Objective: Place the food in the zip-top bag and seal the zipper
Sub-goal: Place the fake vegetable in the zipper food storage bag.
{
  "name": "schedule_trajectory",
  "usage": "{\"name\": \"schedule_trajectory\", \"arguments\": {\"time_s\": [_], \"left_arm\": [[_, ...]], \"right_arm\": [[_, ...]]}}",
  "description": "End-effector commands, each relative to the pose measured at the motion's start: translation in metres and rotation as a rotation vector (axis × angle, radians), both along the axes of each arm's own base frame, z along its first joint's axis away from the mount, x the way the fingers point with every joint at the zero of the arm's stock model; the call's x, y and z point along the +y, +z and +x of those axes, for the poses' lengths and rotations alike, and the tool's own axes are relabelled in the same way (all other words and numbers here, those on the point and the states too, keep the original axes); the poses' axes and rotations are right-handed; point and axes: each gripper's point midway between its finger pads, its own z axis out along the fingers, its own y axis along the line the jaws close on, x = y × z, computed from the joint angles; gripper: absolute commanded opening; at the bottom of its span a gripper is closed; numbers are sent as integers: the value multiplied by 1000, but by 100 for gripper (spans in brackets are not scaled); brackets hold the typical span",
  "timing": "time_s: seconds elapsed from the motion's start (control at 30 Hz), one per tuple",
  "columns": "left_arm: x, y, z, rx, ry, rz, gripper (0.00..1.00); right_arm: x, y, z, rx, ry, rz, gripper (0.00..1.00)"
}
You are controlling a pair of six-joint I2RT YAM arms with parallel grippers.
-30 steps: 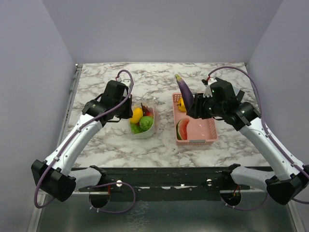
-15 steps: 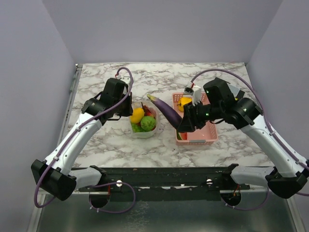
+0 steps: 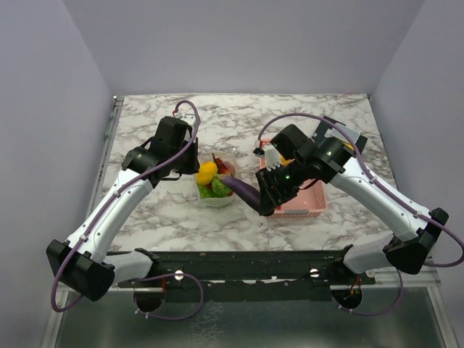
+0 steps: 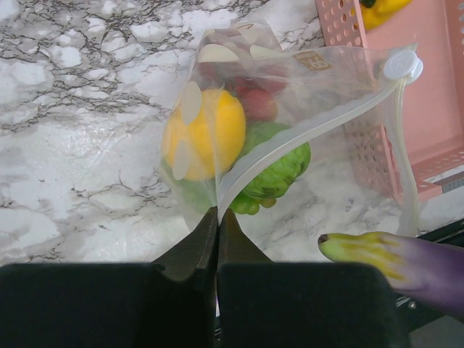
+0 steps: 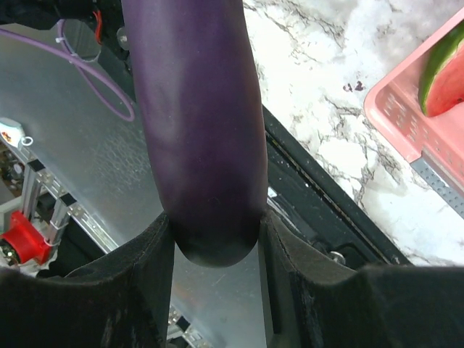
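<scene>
**Item 1, zip-top bag (image 4: 304, 80).** Set on the marble table (image 3: 145, 116), mouth gaping. Through its clear wall are seen a yellow fruit (image 4: 210, 134), a green fruit (image 4: 279, 170) and a red piece (image 4: 257, 105) (possibly a strawberry; too blurred to be sure). The zipper (image 4: 304, 148) is unsealed, and a white slider (image 4: 401, 65) sits at its far end.

**Item 2, left gripper (image 4: 217, 214).** Positioned at the bag's near-left corner. The fingers are clenched tight on the bag's edge, where the zipper strip begins.

**Item 3, purple eggplant (image 3: 243, 190).** Held clear of the table, just to the right of the bag and slanted toward it. The pale tip is brought near the bag's mouth and is not inside. Contact with the bag cannot be told.

**Item 4, right gripper (image 5: 215, 239).** Located to the right of the bag, with the fingers clamped on either side of the eggplant's rounded butt end.

**Item 5, pink basket (image 4: 435, 109).** Placed just right of the bag. A watermelon slice (image 5: 442, 69) and a yellow piece (image 4: 384, 9) are contained in it.
</scene>
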Motion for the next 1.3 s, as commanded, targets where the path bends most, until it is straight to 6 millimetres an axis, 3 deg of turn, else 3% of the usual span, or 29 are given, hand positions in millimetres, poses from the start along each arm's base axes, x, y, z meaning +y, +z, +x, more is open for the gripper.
{"name": "schedule_trajectory", "arguments": {"time_s": [0.0,0.23,0.63,1.07,1.27], "left_arm": [[-1,14,-4,-30,-31,-16,0],[-6,25,-8,-44,-46,-58,0],[-25,37,-28,-48,-92,-167,0],[-27,29,-49,-45,-110,-219,0],[-30,29,-53,-50,-123,-248,0]], "right_arm": [[-5,-3,-4,55,-29,-84,1],[0,-6,-1,101,-35,-151,1],[24,-9,17,152,-129,-168,2],[38,-29,31,212,-274,-210,3],[42,-36,51,162,-364,-224,1]]}}
